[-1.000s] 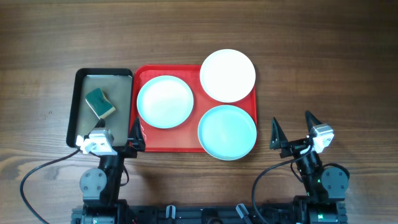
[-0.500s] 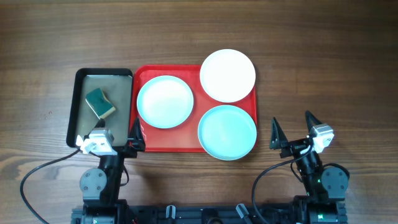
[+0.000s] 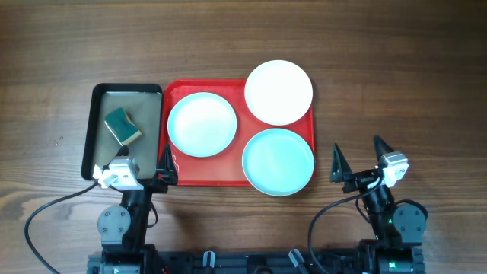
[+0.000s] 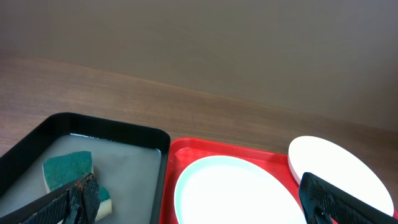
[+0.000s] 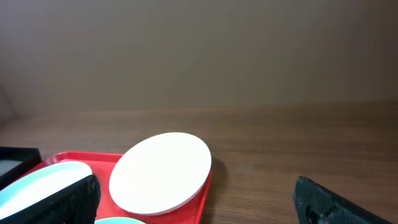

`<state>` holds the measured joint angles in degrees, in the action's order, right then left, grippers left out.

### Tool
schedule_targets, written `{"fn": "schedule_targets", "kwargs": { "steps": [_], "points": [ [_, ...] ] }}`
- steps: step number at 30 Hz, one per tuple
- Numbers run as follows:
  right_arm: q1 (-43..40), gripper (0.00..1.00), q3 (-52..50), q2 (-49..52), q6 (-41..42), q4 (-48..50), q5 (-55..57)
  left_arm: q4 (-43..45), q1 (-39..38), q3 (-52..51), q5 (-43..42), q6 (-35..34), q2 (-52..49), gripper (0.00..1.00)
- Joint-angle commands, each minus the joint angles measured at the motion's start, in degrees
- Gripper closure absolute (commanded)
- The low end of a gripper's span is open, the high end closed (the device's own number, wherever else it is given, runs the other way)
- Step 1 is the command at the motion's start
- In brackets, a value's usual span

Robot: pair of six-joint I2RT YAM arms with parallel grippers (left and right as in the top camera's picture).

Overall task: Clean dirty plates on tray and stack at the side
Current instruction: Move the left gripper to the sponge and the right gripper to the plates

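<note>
The red tray [image 3: 179,169] lies at mid-table and holds three plates. A pale mint plate [image 3: 202,124] sits at its left, a white plate [image 3: 278,92] overhangs its far right rim, and a second mint plate [image 3: 278,161] overhangs its near right corner. My left gripper [image 3: 131,162] is open and empty at the near left corner of the tray. In the left wrist view the left mint plate [image 4: 239,193] lies between its fingers [image 4: 84,198]. My right gripper [image 3: 358,157] is open and empty, right of the tray. The white plate [image 5: 160,172] shows in the right wrist view.
A smaller black tray [image 3: 95,125] lies left of the red one, holding water and a green sponge [image 3: 122,125]; both show in the left wrist view, tray [image 4: 134,134] and sponge [image 4: 68,169]. Bare wooden table [image 3: 396,84] surrounds the trays.
</note>
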<state>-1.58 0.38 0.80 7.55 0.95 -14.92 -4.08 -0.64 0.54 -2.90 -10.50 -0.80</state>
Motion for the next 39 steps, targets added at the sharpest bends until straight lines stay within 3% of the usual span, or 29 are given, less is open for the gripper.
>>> {"fn": "schedule_targets", "kwargs": {
  "steps": [1, 9, 18, 23, 25, 30, 35, 39],
  "points": [
    [0.3, 0.0, -0.1, 0.2, -4.5, 0.1, 2.9, -0.3, -0.3, -0.2, 0.6, 1.3, 0.4, 0.0],
    [0.3, 0.0, -0.1, 0.2, -3.7, 0.5, 2.9, -0.2, -0.3, -0.2, 0.5, 1.0, 0.4, 0.0],
    [0.3, 0.0, 2.2, 0.2, 8.1, 7.8, -3.9, -0.3, -0.3, 5.6, 0.0, 0.9, -1.5, 0.0],
    [0.3, 0.0, 9.2, 2.8, 8.1, 7.1, -7.3, -16.4, -0.3, 23.8, -4.0, 1.1, -15.4, 0.0],
    [0.3, 0.0, 14.2, 7.6, 7.7, 5.4, -9.1, -25.1, -0.3, 34.7, -4.0, 1.1, -24.8, 0.0],
    [0.3, 0.0, 26.9, 25.5, 7.5, 4.7, -18.6, -36.6, -0.3, 53.4, -6.2, 1.1, -42.3, 0.0],
    [0.6, 0.0, 45.7, 46.5, 6.9, -8.4, -27.3, -36.5, -0.3, 54.7, -6.7, 1.1, -49.3, 0.0],
    [6.6, 0.01, 60.9, 62.4, 1.2, -24.0, -30.5, -37.6, -0.3, 54.7, -6.6, 1.1, -53.6, 0.0]
  ]
}}
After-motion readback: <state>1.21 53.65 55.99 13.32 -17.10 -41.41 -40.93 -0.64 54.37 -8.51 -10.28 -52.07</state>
